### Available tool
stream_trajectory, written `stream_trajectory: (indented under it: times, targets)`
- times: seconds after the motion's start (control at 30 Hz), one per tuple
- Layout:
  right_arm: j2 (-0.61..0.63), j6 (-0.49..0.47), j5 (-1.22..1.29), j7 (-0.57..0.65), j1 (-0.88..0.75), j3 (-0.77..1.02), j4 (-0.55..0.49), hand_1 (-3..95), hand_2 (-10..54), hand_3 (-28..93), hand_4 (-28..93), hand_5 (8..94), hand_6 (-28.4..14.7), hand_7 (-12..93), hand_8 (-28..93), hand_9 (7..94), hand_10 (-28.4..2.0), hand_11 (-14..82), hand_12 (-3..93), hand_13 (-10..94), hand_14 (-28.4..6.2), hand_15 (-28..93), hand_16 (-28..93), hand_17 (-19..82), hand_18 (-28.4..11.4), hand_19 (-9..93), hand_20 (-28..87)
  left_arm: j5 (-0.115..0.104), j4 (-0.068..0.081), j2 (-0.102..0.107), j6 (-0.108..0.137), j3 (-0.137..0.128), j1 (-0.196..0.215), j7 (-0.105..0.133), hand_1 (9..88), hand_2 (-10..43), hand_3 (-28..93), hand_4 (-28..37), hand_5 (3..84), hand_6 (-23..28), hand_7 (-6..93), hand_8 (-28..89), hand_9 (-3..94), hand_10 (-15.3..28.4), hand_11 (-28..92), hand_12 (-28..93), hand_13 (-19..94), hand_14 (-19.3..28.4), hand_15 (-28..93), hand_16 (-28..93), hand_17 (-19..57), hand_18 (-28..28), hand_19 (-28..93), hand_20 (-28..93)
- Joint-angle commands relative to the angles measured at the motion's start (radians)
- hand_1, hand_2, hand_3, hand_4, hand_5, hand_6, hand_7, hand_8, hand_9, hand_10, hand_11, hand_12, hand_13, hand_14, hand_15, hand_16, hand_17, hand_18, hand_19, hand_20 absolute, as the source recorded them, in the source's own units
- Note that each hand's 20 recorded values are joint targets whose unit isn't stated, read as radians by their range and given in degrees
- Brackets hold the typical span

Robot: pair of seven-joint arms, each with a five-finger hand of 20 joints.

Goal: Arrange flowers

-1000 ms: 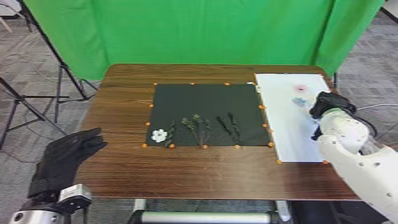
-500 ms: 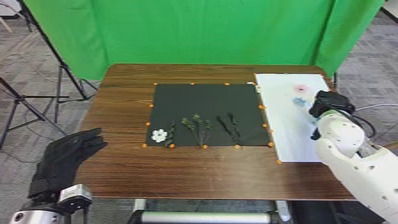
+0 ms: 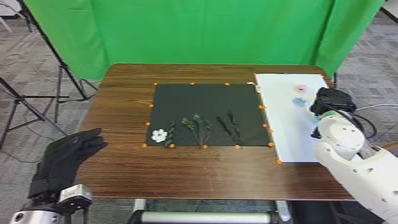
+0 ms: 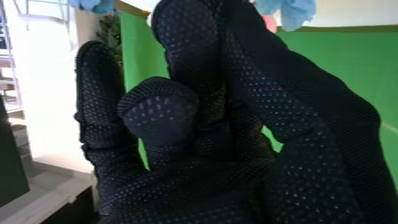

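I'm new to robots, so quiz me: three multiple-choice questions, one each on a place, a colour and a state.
1. Where's the white-petalled flower?
A) bare wood
B) black square sheet
C) green curtain

2. Farthest flower on the long white sheet?
A) yellow
B) blue
C) pink

3. The black-gloved left hand?
A) open, empty
B) fist
C) gripping stems

1 B: it lies near that sheet's near left corner.
2 C: the pink flower lies beyond the blue flower.
3 A: relaxed fingers, nothing held.

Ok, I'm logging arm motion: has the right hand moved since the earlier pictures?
Yes, slightly: the right hand is a little higher over the white sheet.
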Motion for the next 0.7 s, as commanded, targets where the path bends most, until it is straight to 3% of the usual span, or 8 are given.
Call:
stream_trajectory:
  times: [0.03, 0.07, 0.1, 0.2, 0.37, 0.7]
  targets:
    - [-0.001, -0.112, -0.043, 0.068, -0.004, 0.014, -0.026, 47.2, -9.5, 78, -28, 72.1, -4.6, 29, 3, 77.8, -10.7, 36.2, 34.7, 74, -8.4, 74, 23, 31, -22.0, 88, -1, 0.008, 0.000, -0.005, -0.012, 0.004, 0.008, -0.013, 27.5, 7.5, 81, -18.2, 51.2, 16.1, 17.9, -10, 41.9, 23.5, 43, 10, 29, 27.9, 63, -13, -9.4, 20.8, 58, 17]
    - [0.008, -0.114, -0.066, 0.099, -0.010, 0.005, -0.036, 41.6, -8.9, 80, -28, 69.4, -5.2, 26, -5, 72.8, -15.0, 41.5, 27.3, 71, -10.7, 75, 22, 30, -23.4, 89, -2, 0.009, 0.002, -0.005, -0.016, 0.004, 0.003, -0.018, 27.5, 7.5, 81, -18.2, 51.2, 16.1, 17.9, -10, 41.9, 23.4, 43, 10, 29, 27.9, 63, -13, -9.4, 20.8, 58, 17]
    - [0.005, -0.095, -0.095, 0.079, -0.012, 0.008, -0.030, 37.5, -8.1, 81, -27, 68.2, -6.0, 25, -10, 70.6, -17.3, 42.9, 23.9, 70, -11.9, 76, 22, 29, -24.3, 89, -2, 0.008, 0.002, -0.006, -0.013, 0.005, 0.005, -0.015, 27.5, 7.5, 81, -18.2, 51.2, 16.1, 17.9, -10, 42.0, 23.5, 43, 10, 29, 27.9, 63, -13, -9.4, 20.8, 58, 17]
    - [-0.006, -0.157, -0.056, 0.076, 0.000, 0.012, -0.035, 34.0, -6.9, 79, -26, 66.5, -8.2, 21, -11, 67.9, -20.2, 42.4, 21.6, 68, -14.6, 77, 21, 26, -26.9, 90, -3, 0.007, 0.003, -0.006, -0.013, 0.003, 0.010, -0.014, 27.6, 7.5, 81, -18.2, 51.3, 16.1, 18.0, -10, 42.0, 23.4, 43, 10, 29, 27.9, 63, -13, -9.4, 20.8, 58, 17]
    - [-0.025, -0.214, 0.001, 0.089, 0.003, 0.030, -0.031, 32.2, -6.3, 79, -25, 63.1, -9.7, 18, -10, 65.2, -22.0, 40.0, 20.8, 65, -15.8, 77, 20, 24, -28.1, 90, -4, 0.004, 0.004, 0.000, -0.010, 0.015, 0.000, -0.010, 27.6, 7.5, 81, -18.2, 51.3, 16.1, 18.0, -10, 42.0, 23.4, 43, 10, 28, 27.9, 63, -13, -9.4, 20.8, 58, 17]
    - [-0.039, -0.236, 0.076, 0.122, -0.052, 0.077, -0.070, 31.7, -6.0, 79, -25, 61.3, -10.2, 17, -10, 64.8, -22.9, 35.8, 19.6, 65, -16.2, 78, 19, 24, -28.3, 89, -4, 0.004, 0.003, -0.005, -0.010, 0.011, 0.003, -0.013, 27.6, 7.6, 81, -18.2, 51.2, 16.1, 18.0, -10, 42.0, 23.4, 43, 10, 29, 27.9, 63, -13, -9.4, 20.8, 58, 17]
